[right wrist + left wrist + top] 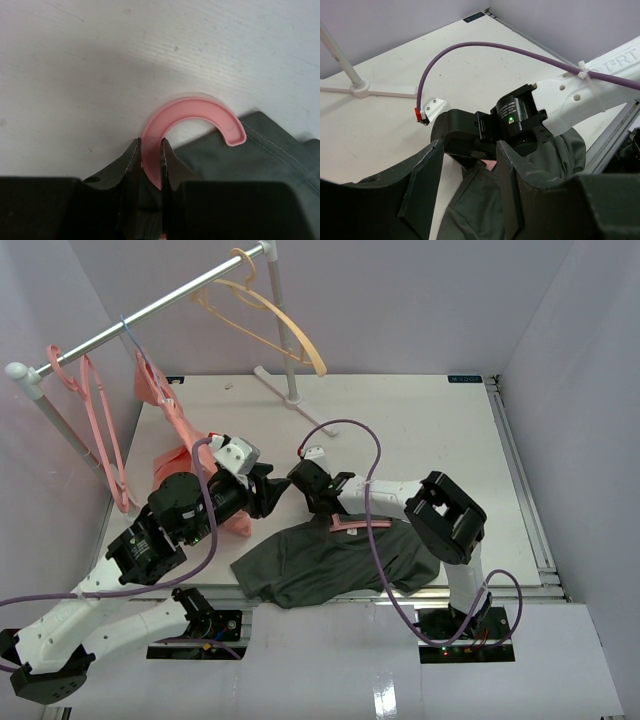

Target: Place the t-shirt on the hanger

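The dark charcoal t-shirt (330,560) lies crumpled on the table near the front edge. The salmon-pink hanger (352,527) shows only as a short piece at the shirt's collar and a curved hook out on the table; the rest is hidden under cloth. My right gripper (318,495) is shut on the hanger's curved hook (190,112), with its fingertips (134,155) pinching the hook's stem in the right wrist view. My left gripper (268,490) is open and empty just left of it. In the left wrist view it (467,195) hovers over the t-shirt (480,210) near the collar.
A metal clothes rail (150,315) crosses the back left, its white base (290,395) on the table. A tan-yellow hanger (270,320) and pink hangers (100,430) hang on it. A salmon-pink garment (175,455) hangs from the rail behind the left arm.
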`<act>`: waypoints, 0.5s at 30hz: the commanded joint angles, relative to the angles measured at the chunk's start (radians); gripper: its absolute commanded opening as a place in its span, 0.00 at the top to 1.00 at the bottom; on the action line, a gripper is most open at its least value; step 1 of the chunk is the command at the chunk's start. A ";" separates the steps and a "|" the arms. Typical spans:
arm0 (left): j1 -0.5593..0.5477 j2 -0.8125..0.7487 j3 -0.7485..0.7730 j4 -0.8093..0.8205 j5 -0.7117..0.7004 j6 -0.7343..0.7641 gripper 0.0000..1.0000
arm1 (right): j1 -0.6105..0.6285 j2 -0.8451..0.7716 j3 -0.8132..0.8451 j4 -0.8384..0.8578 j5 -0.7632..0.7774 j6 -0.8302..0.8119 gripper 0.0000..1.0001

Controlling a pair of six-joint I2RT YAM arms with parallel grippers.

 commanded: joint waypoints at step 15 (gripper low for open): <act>0.001 0.037 0.010 -0.043 0.032 0.003 0.41 | 0.010 -0.766 -0.293 0.038 0.266 -0.137 0.92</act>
